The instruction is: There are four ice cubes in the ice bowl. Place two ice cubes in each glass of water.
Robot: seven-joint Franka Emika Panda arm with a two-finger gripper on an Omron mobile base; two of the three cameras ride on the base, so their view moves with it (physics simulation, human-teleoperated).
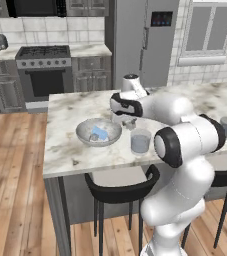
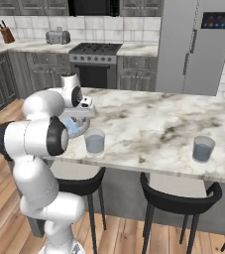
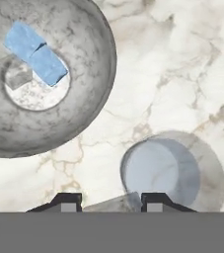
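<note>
Gripper [image 3: 111,201] clamped on a cube [image 3: 114,202], over counter near glass [image 3: 160,170]; small, slippery — pinch flat faces.

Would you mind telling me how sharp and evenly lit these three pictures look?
Left base view: soft, flat light, faint shadow under the ice bowl. Right base view: slightly blurred, no glare on the far glass. Hand view: sharp; translucent cube between the fingertips hard to outline.

Base cams look forward-down over the counter [image 1: 85,107] from behind-left and behind-right; hand cam looks straight down, close, on bowl [image 3: 84,99] and glass [image 3: 207,173].
</note>
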